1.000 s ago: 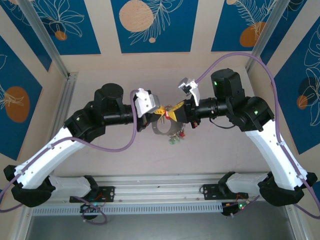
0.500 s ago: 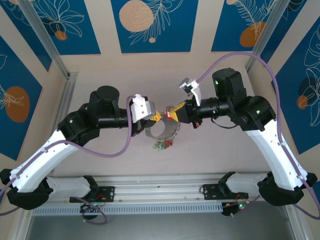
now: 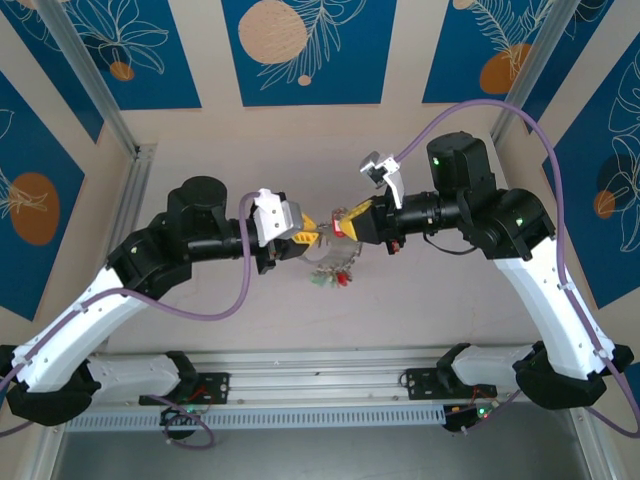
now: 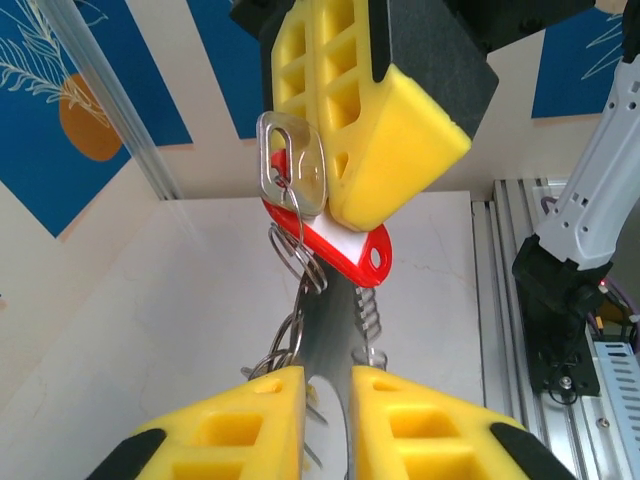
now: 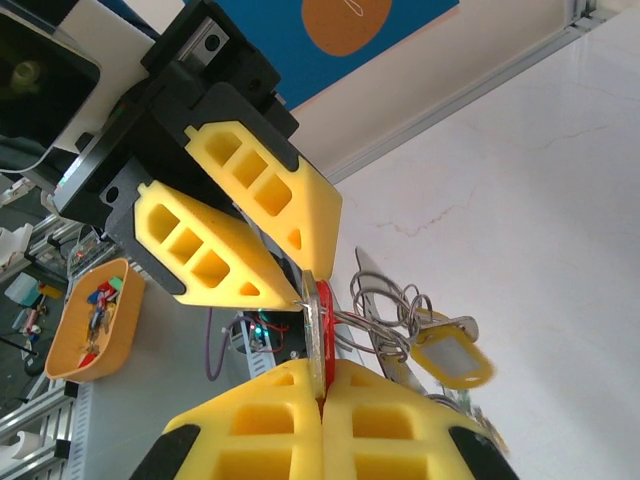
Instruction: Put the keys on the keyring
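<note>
Top external view: two end effectors are meeting tip to tip above one pale, smooth desk. The left end effector is holding its yellow fingers narrowly parted, with the keyring, one thin grey metal loop, running through the gap. The right end effector is clamping tight on the red key, whose oblong plastic head is slanting down to the right in the left wrist view. One yellow key is dangling on small wire rings.
</note>
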`<act>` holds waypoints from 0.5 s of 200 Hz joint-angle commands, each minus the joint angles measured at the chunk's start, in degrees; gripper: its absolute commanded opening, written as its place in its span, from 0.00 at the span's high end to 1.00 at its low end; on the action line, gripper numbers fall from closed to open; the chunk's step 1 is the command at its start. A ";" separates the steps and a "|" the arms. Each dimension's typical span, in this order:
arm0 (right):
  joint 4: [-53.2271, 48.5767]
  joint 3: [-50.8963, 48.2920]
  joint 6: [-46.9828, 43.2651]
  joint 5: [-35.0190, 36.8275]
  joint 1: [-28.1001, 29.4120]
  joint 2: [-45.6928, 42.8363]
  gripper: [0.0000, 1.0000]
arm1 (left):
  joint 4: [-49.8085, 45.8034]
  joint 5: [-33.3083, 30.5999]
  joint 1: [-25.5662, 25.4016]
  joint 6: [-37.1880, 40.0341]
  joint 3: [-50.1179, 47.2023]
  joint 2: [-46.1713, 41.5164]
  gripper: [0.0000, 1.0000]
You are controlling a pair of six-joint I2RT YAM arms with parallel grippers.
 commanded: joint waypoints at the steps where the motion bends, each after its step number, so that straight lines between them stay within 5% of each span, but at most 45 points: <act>1: 0.93 2.84 -0.09 -2.14 0.48 0.44 1.00 | 4.15 -0.15 -0.11 -1.44 -1.30 -0.75 0.79; 100: -4.24 9.70 -0.27 5.08 5.62 5.59 1.00 | 10.52 -1.80 -0.16 -1.37 -5.39 -1.17 0.79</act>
